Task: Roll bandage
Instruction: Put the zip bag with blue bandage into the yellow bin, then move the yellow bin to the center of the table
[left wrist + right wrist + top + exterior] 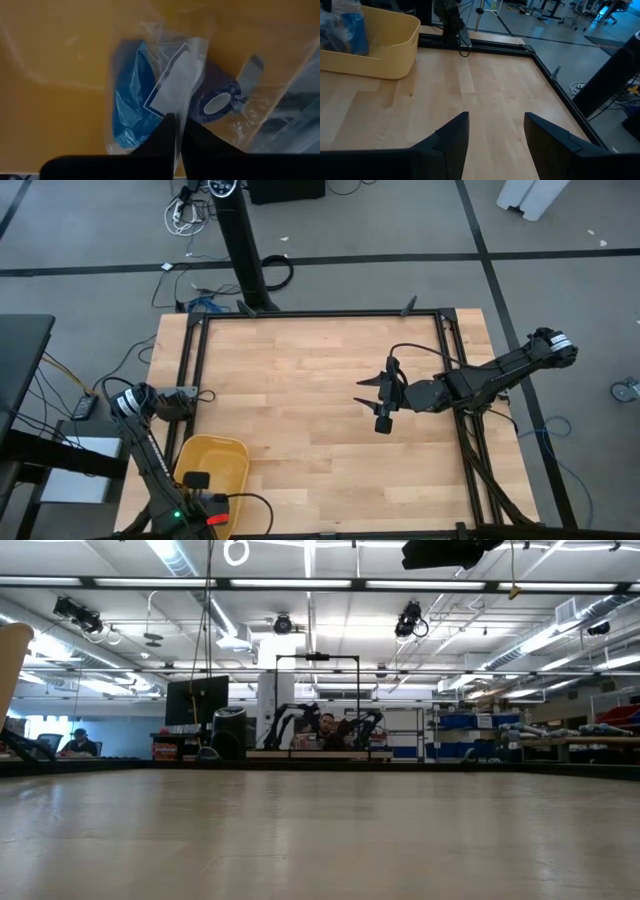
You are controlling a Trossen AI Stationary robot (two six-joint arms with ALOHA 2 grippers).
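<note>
The bandage point(131, 107) is bright blue fabric inside a clear crinkled plastic bag point(165, 85) with a white label. A small blue roll with a white core point(217, 102) lies in the same bag. The bag is in the yellow bin point(228, 455) at the table's near left. It also shows in the right wrist view point(342, 27), standing above the bin's rim. My left gripper point(177, 137) is above the bin point(198, 480), shut on the bag. My right gripper point(372, 395) is open and empty above the table's middle right. My left gripper pinches the clear plastic bag between its two fingers, at the bag's edge just below the white label point(172, 112). The fingers come from above, pointing down into the bin. The blue bandage lies inside the bag beside the fingers. I cannot tell whether the bag is clear of the bin's floor.
The bare wooden tabletop point(310, 370) spreads between the two arms, framed by a black rail point(320, 315). The yellow bin's wall point(385, 55) stands to the far side in the right wrist view. People and benches show in the room beyond the table point(325, 730).
</note>
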